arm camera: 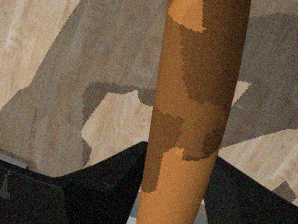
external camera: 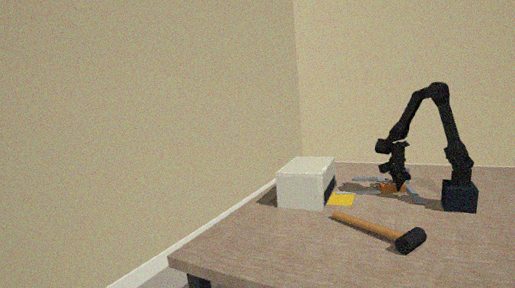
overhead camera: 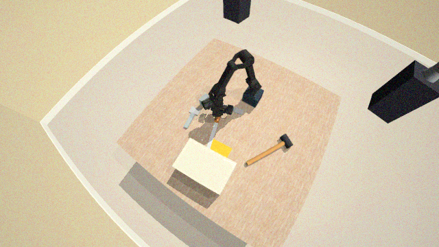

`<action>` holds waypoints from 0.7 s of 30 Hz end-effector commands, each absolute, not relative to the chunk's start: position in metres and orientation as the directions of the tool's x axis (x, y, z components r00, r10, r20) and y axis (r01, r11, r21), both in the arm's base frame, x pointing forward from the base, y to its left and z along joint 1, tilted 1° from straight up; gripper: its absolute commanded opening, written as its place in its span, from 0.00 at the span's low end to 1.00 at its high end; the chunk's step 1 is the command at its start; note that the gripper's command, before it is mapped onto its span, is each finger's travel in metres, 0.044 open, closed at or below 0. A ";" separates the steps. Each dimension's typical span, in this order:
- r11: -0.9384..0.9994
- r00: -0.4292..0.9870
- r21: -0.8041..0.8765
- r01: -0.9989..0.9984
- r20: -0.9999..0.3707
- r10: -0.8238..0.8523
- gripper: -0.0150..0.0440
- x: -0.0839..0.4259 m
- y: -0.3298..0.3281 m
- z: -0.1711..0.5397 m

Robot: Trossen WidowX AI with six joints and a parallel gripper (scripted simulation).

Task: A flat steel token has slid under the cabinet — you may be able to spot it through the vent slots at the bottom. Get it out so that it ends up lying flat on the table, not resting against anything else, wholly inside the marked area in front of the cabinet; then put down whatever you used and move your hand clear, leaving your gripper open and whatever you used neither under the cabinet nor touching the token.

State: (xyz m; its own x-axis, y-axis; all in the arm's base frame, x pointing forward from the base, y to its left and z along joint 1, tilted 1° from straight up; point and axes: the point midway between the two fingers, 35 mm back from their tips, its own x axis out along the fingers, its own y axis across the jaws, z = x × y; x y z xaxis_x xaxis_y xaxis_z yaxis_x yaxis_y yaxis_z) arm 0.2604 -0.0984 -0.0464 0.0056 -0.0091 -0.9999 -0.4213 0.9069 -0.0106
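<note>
My gripper (overhead camera: 217,116) (external camera: 399,187) (arm camera: 175,154) is shut on the orange handle (overhead camera: 217,120) (external camera: 387,187) (arm camera: 172,187) of a tool with a long flat grey blade (overhead camera: 214,130) (external camera: 364,192). The tool is low over the table, its blade pointing at the cabinet front. The blade's far end reaches the cabinet's front edge beside the marked area; whether it goes under is hidden. The white cabinet (overhead camera: 204,166) (external camera: 302,186) has a dark front. The yellow marked area (overhead camera: 221,148) (external camera: 340,200) lies in front of it. I cannot make out the token.
A mallet with a wooden handle (overhead camera: 265,154) (external camera: 367,226) lies to one side of the marked area. A light grey T-shaped tool (overhead camera: 189,119) lies on the other side of my gripper. A grey block (overhead camera: 204,99) and another grey piece (overhead camera: 238,110) show near the arm.
</note>
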 end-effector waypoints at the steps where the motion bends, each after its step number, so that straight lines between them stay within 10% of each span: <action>1: 0.905 0.003 -0.010 -0.424 -1.000 -0.009 0.25 0.259 -0.102 -0.045; 8: 0.903 0.000 -0.009 -0.430 -1.000 -0.010 0.25 0.257 -0.108 -0.043; 21: 0.903 -0.001 -0.006 -0.430 -1.000 -0.008 0.68 0.257 -0.105 -0.045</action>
State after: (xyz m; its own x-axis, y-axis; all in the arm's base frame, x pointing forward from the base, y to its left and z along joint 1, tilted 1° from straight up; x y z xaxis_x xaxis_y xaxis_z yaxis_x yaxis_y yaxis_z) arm 0.2568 -0.1046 -0.0448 -0.0023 -0.0055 -1.0000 -0.4296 0.9030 -0.0040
